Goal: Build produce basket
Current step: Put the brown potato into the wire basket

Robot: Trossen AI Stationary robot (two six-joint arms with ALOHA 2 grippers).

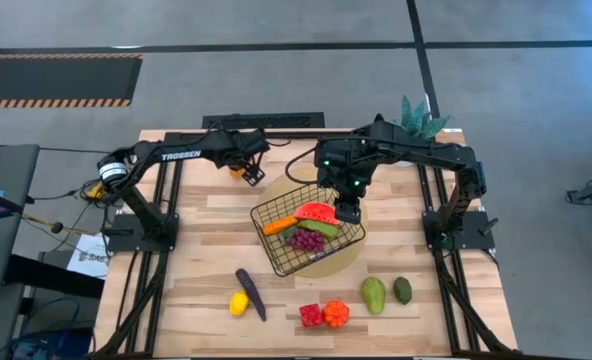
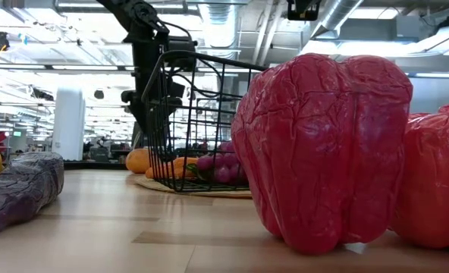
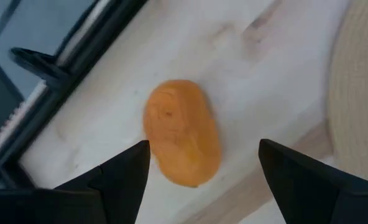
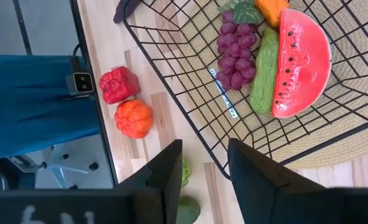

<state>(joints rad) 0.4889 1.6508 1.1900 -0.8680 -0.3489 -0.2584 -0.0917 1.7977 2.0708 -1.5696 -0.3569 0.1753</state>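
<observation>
— What did the basket (image 1: 308,233) look like, and where was it?

— Black wire grid, flared sides, sitting mid-table on a round tan mat (image 1: 341,258), turned corner-on to the table edges. Inside lay a watermelon slice (image 1: 318,213), purple grapes (image 1: 307,240), a carrot (image 1: 280,225) and a green piece I couldn't identify.

— And the loose produce?

— Along the near edge: a lemon (image 1: 239,304) beside a purple eggplant (image 1: 251,293) whose long axis ran near-to-far, a red pepper (image 1: 311,315) touching an orange pepper (image 1: 336,313), and two avocados (image 1: 374,294) standing to their right. An orange fruit (image 3: 181,131) lay far-left of the basket.

— The grippers?

— The left gripper (image 3: 202,171) hung over that orange fruit, fingers spread wider than it, holding nothing. The right gripper (image 4: 204,168) hovered at the basket's right rim, fingers parted a little, empty.

— The surface and room?

— Pale wooden planks on the table (image 1: 196,290); grey floor around it, a potted plant (image 1: 419,117) at the far-right corner.
</observation>
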